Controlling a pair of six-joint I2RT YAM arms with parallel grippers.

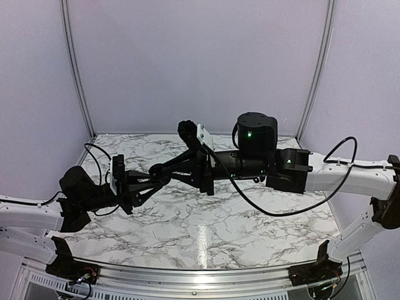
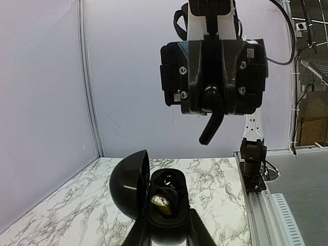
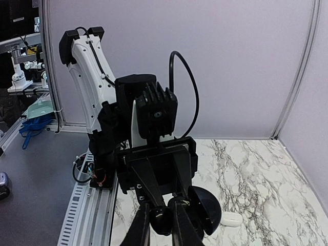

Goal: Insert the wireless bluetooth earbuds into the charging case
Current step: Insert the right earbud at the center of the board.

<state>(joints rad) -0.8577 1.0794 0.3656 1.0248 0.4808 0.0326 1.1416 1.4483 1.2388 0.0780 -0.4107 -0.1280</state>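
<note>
From my left wrist view, the left gripper [image 2: 166,233] clamps the glossy black charging case [image 2: 171,182], its domed lid at nine o'clock. A pale glint [image 2: 163,201] inside is unreadable. At twelve o'clock the right gripper [image 2: 206,137] hangs pinched shut, contents unclear. Only the right wrist view shows a white oval [image 3: 230,219] on the marble table [image 3: 266,174].

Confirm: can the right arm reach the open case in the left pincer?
Probably yes. The case sits lid-open in the left pincer, and the right pincer hangs close over it, nothing between.
</note>
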